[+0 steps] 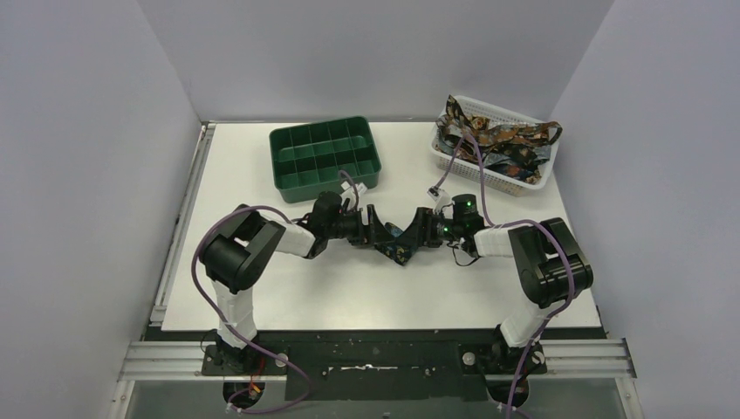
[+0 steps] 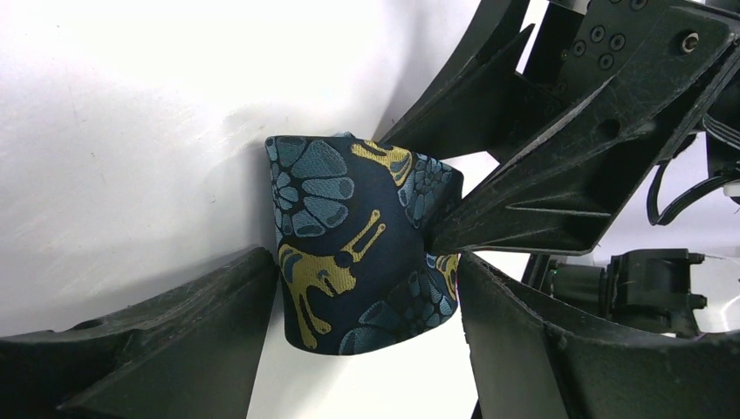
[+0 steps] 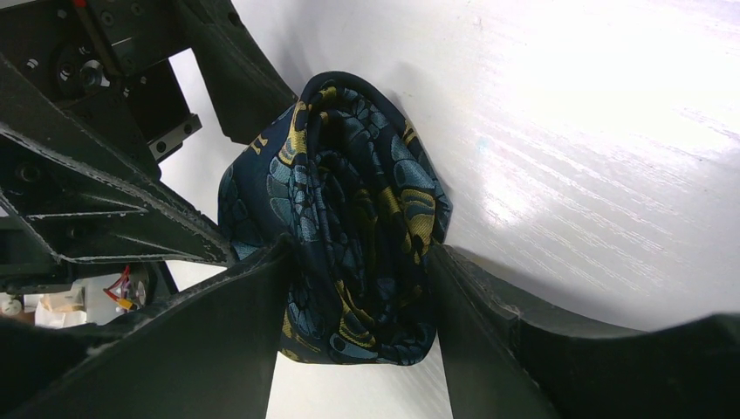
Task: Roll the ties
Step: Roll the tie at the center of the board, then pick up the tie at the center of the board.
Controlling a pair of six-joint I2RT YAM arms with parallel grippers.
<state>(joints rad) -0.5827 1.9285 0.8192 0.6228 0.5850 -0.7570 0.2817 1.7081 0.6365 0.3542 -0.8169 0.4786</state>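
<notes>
A rolled tie (image 1: 398,249), dark navy with blue flowers and yellow figures, sits at the middle of the table between both grippers. My left gripper (image 1: 378,234) comes at it from the left and my right gripper (image 1: 420,233) from the right. In the left wrist view the tie (image 2: 349,227) fills the gap of the left gripper (image 2: 362,262), with both fingers against its sides. In the right wrist view the coiled end of the tie (image 3: 366,201) is squeezed between the fingers of the right gripper (image 3: 358,253). Several more ties (image 1: 502,140) lie heaped in the basket.
A green compartment tray (image 1: 327,182) stands at the back, left of centre, just behind the left gripper. A white mesh basket (image 1: 524,181) sits at the back right with ties hanging over its rim. Grey walls enclose the table on three sides.
</notes>
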